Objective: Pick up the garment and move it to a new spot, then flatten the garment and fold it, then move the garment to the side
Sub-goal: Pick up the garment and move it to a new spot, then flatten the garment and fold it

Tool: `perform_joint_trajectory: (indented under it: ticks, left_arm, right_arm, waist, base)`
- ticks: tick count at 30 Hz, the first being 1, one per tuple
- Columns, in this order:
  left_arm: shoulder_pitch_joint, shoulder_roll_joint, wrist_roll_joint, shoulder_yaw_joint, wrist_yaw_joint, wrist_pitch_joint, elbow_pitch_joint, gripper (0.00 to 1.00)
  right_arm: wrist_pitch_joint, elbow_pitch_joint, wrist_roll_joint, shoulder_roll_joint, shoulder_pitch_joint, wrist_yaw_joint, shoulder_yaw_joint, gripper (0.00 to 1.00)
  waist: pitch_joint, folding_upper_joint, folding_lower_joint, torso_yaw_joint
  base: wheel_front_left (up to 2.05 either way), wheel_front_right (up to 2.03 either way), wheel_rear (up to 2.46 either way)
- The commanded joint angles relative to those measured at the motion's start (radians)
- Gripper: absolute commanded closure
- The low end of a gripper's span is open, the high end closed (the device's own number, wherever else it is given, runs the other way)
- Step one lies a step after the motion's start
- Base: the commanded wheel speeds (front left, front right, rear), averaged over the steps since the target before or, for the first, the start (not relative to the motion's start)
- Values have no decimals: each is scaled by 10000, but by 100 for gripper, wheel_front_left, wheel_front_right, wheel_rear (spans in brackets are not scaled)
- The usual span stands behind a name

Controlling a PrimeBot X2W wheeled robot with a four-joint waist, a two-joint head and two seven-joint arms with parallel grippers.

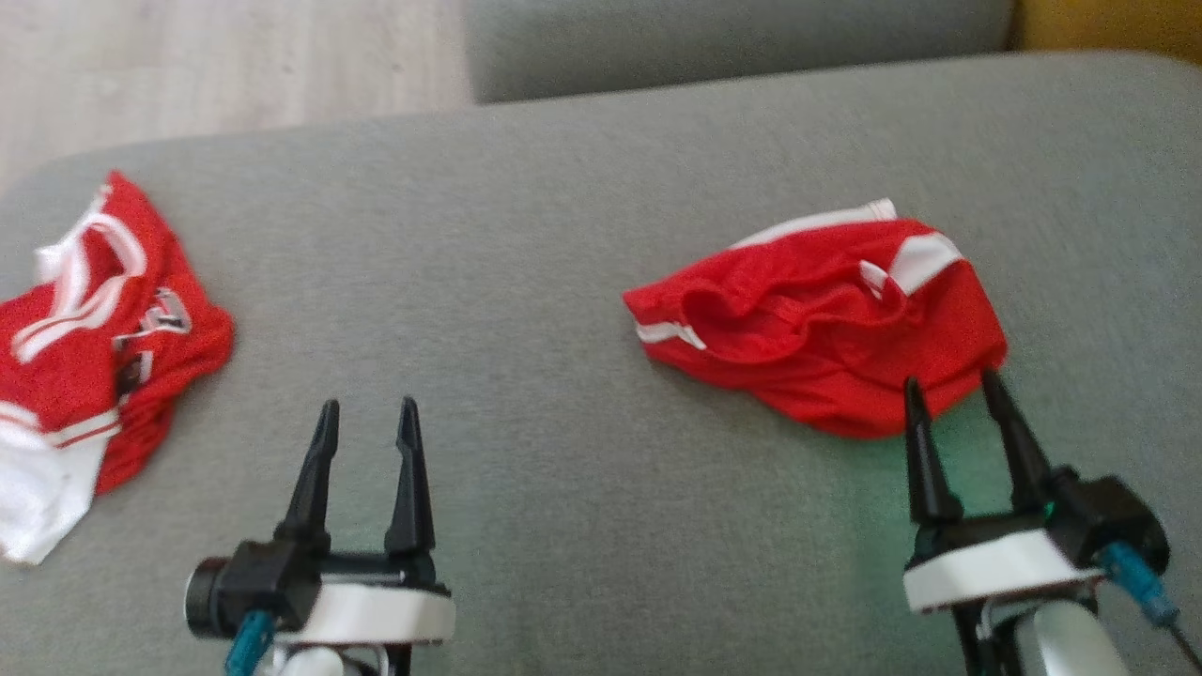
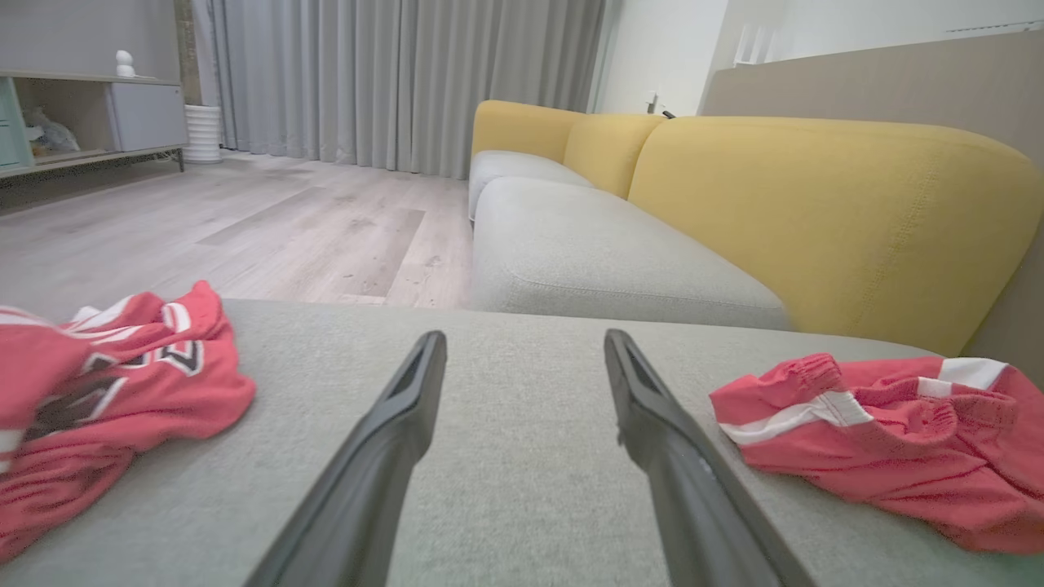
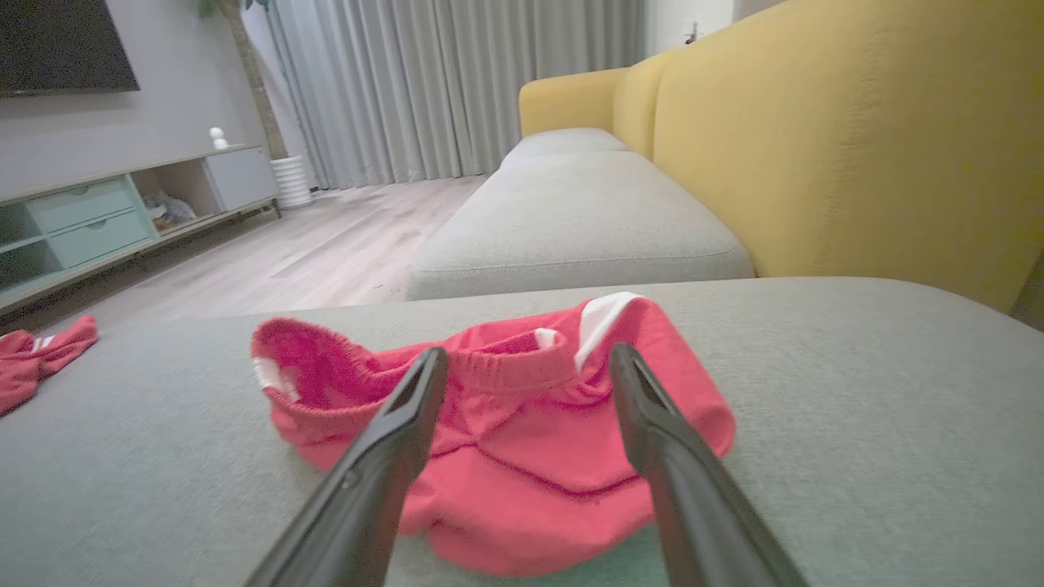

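On the grey seat cushion, right of centre: red shorts, crumpled in a low heap, elastic waistband gaping toward the far side, white side stripe at the far right. At the heap's near hem: right gripper, fingers spread wide and empty, tips at the edge of the red cloth, contact not clear; in the right wrist view, straddling the middle of the heap. Over bare cushion, apart from both garments: left gripper, likewise spread and empty. At the cushion's left end: red jersey with white trim, bunched, well apart from the shorts. Behind: yellow backrest.

Step in hand, by judgement: pick-up of the shorts for the move to a new spot; flattening, folding and setting aside not yet done. For a clean grasp, lower the right fingertips to the cushion, ease forward past the hem, and close on one or two layers, not on the whole bundle. Better, aim for the waistband or the striped side, for cloth likely to hang straight once lifted. Lift clear of the cushion before travel, to avoid dragging and fresh creases. Choose a bare patch near the centre, away from the jersey, with room for both grippers to spread the cloth. Expect limp, slippery fabric; confirm a firm pinch before raising.
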Motion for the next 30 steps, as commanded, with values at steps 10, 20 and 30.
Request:
perform_joint_trajectory:
  ticks: [10, 20, 30]
  left_arm:
    - [462, -58, -135, 175, -156, -93, -250, 0]
    - [473, -59, -148, 92, -115, -93, -141, 0]
    - [434, -60, -58, 26, -50, -93, -113, 0]
  right_arm:
    - [4, -276, -392, -30, 472, 67, 363, 0]
    - [4, -304, -372, -30, 497, 67, 365, 0]
    - [4, -297, -388, -30, 485, 67, 373, 0]
  waist:
    - [-923, 0, 2, 756]
    - [-973, 0, 2, 753]
    - [-960, 0, 2, 808]
  base:
    - [0, 0, 0]
    - [0, 0, 0]
    - [0, 0, 0]
